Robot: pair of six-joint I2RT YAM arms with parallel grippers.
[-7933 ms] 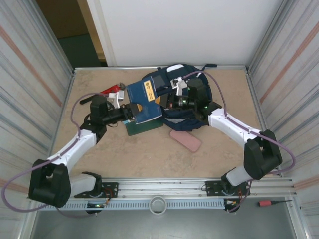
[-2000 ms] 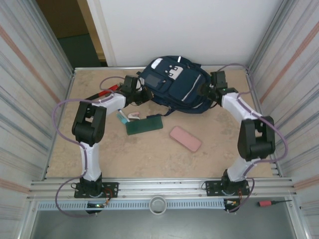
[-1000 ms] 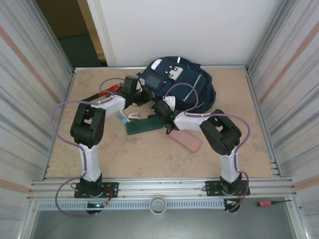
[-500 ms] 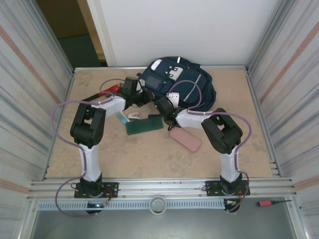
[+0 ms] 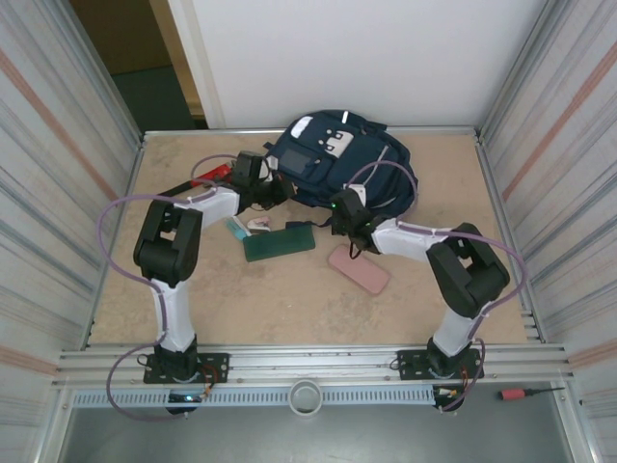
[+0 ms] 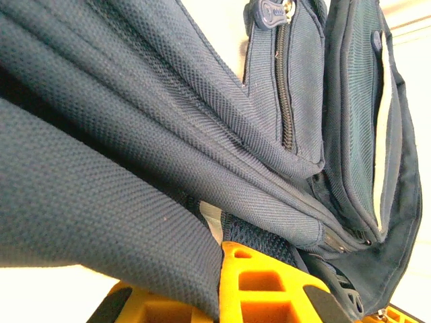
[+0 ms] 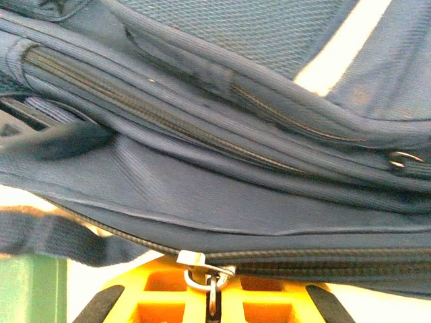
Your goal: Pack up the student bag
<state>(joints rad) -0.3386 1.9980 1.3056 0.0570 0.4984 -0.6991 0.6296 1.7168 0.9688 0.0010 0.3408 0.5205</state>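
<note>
The student bag (image 5: 342, 159), a navy backpack with white patches, lies at the back of the table. My left gripper (image 5: 273, 188) is at its left edge. In the left wrist view the yellow fingers (image 6: 269, 282) are shut on a fold of the bag's fabric (image 6: 135, 222). My right gripper (image 5: 344, 212) is at the bag's near edge. In the right wrist view it (image 7: 212, 293) is shut on the metal zipper pull (image 7: 210, 282) hanging from the slider (image 7: 195, 259) of the bag's main zipper, which runs open to the right.
A green notebook (image 5: 280, 241) and a pink case (image 5: 359, 270) lie in front of the bag. A small white and teal item (image 5: 246, 227) lies beside the notebook. A red-handled tool (image 5: 214, 174) lies at the back left. Metal walls flank the table.
My right gripper closed on the zipper pull and slid to the right along the bag's near edge. My left gripper closed on the bag's left side.
</note>
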